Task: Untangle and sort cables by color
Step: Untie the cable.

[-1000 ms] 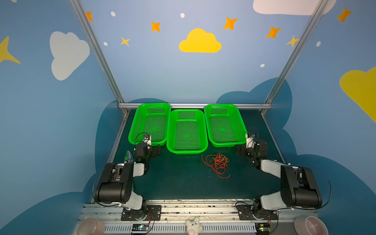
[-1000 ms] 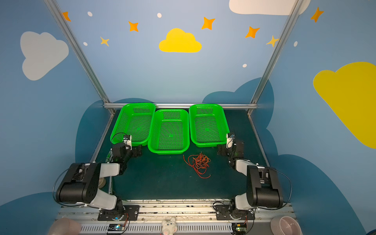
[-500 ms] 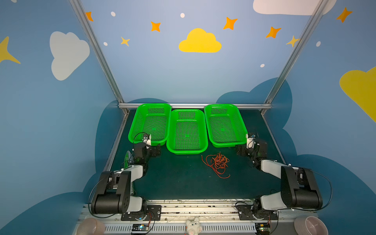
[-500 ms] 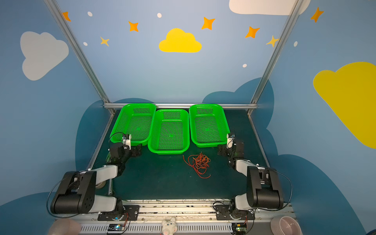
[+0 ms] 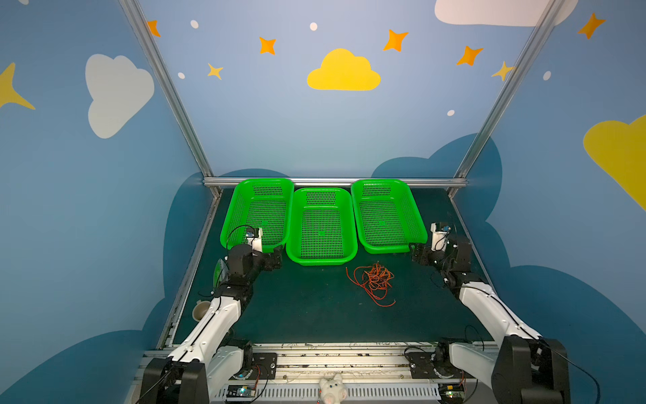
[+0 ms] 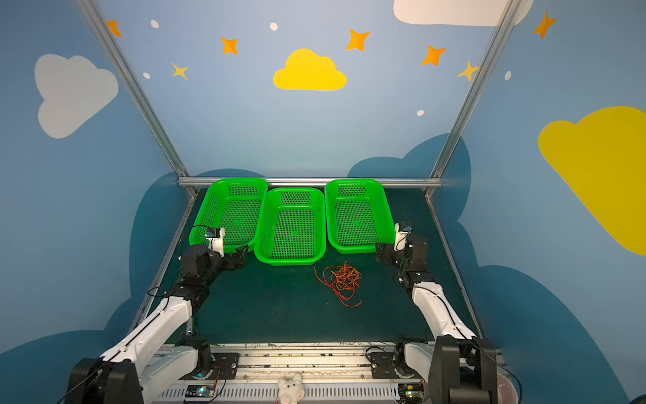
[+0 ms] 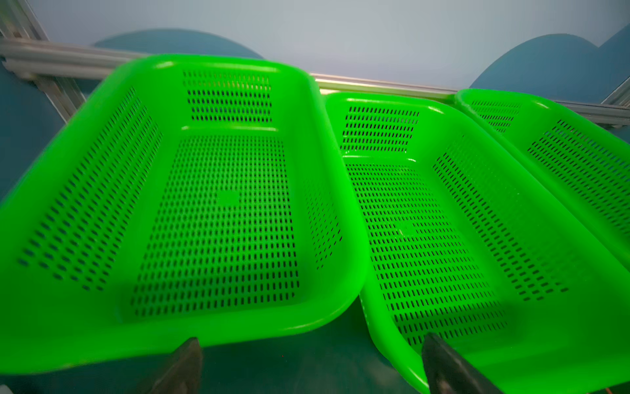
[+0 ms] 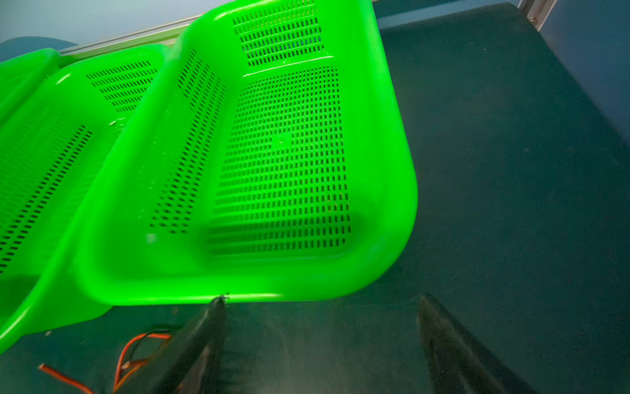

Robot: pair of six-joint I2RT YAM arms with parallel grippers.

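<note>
The cables (image 5: 374, 281) (image 6: 342, 281) lie in one loose tangle of thin red and orange wire on the dark mat, in front of the middle and right baskets. A few red, orange and black strands of the cables (image 8: 136, 351) show beside one finger in the right wrist view. My left gripper (image 5: 278, 257) (image 6: 243, 253) (image 7: 312, 341) hangs open and empty at the gap between the left and middle baskets. My right gripper (image 5: 416, 252) (image 6: 381, 252) (image 8: 322, 300) is open and empty at the right basket's near corner, to the right of the tangle.
Three green mesh baskets stand side by side at the back: left basket (image 5: 236, 217), middle basket (image 5: 320, 260), right basket (image 5: 384, 249). A small cup (image 5: 201, 309) sits on the mat near its left edge. A plush toy (image 5: 330, 388) rests on the front rail.
Both arms have stretched out lower, their elbows dropping toward the front rail, the left one first. The grippers stay open near the baskets' front edges. The cables have not moved.
</note>
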